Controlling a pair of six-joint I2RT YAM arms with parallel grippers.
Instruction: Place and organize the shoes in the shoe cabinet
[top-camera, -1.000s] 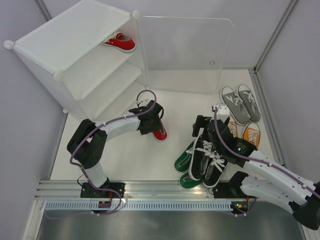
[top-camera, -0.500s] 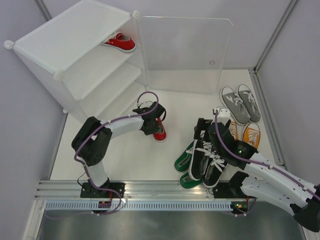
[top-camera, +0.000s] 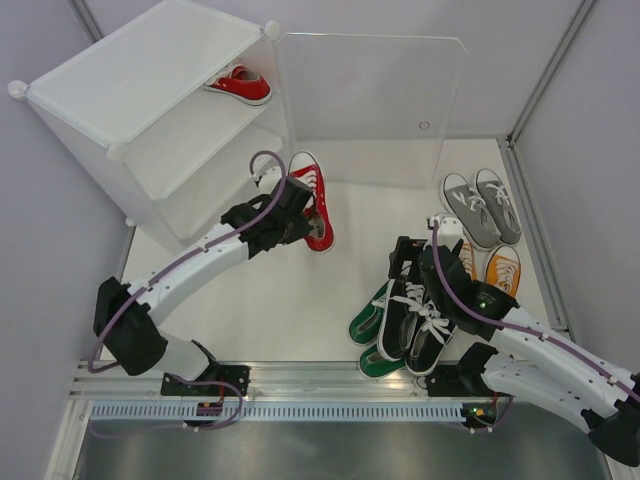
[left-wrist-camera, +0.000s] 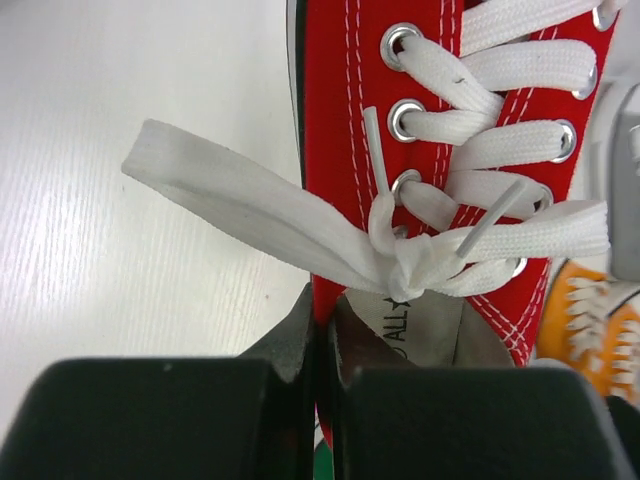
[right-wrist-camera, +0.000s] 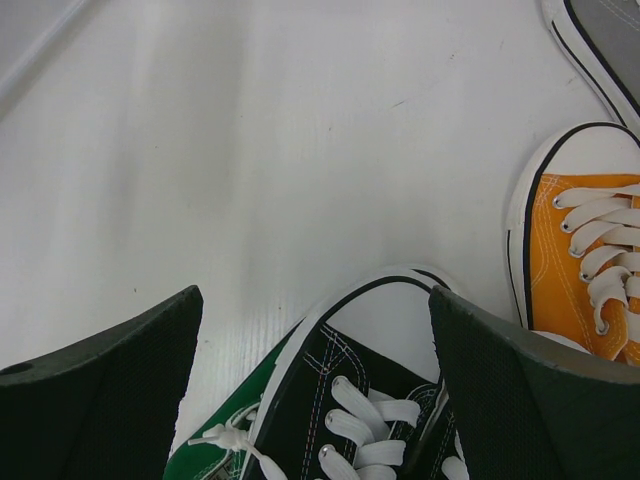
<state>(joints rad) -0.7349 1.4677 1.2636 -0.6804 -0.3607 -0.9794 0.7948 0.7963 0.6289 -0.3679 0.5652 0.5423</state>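
Observation:
My left gripper (top-camera: 298, 215) is shut on a red shoe (top-camera: 313, 200) and holds it off the floor, in front of the shoe cabinet (top-camera: 140, 95). In the left wrist view the jaws (left-wrist-camera: 325, 330) pinch the side wall of the red shoe (left-wrist-camera: 450, 150) at its collar. A second red shoe (top-camera: 240, 85) lies on the cabinet's top shelf. My right gripper (top-camera: 408, 262) hangs open over the toes of the black shoes (top-camera: 415, 320). The right wrist view has the black toe (right-wrist-camera: 350, 400) between the spread fingers (right-wrist-camera: 100, 380).
The clear door panel (top-camera: 370, 110) stands open to the right of the cabinet. Green shoes (top-camera: 368, 322) lie beside and under the black pair. Orange shoes (top-camera: 502, 268) and grey shoes (top-camera: 482, 205) sit at the right, near the wall.
My left gripper closed on the red shoe and lifted it straight up. The right arm has barely moved.

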